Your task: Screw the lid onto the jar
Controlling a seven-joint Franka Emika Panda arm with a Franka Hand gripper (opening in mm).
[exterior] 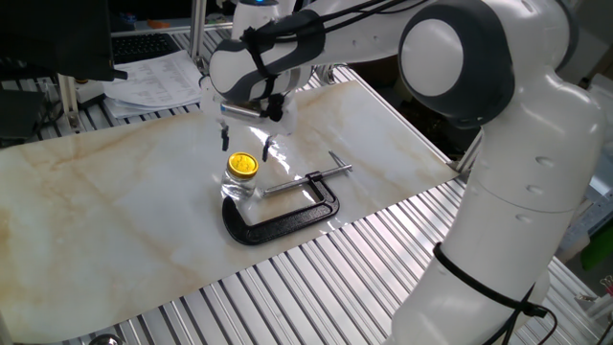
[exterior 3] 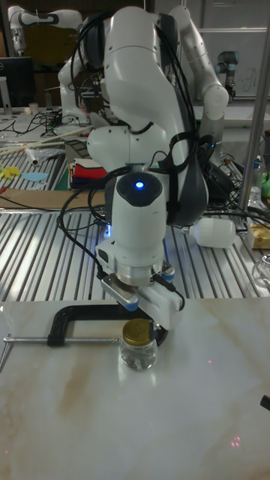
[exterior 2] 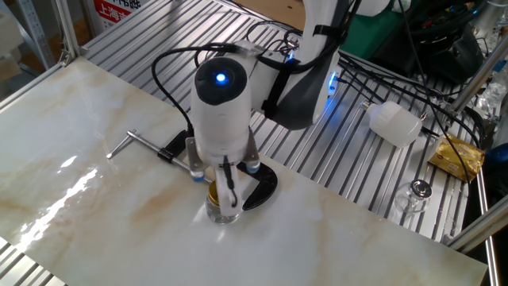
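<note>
Jar upright on the marble counter, yellow lid seated on its mouth. Hand above the lid, fingers spread, holding nothing. Behind, touching the jar: black clamp.

Bright, even overhead light; glare streaks on the marble table

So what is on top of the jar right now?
The yellow lid sits on the mouth of the jar. Above it, the gripper hangs with its fingers apart and clear of the lid. How far the lid is threaded on cannot be seen.
</note>
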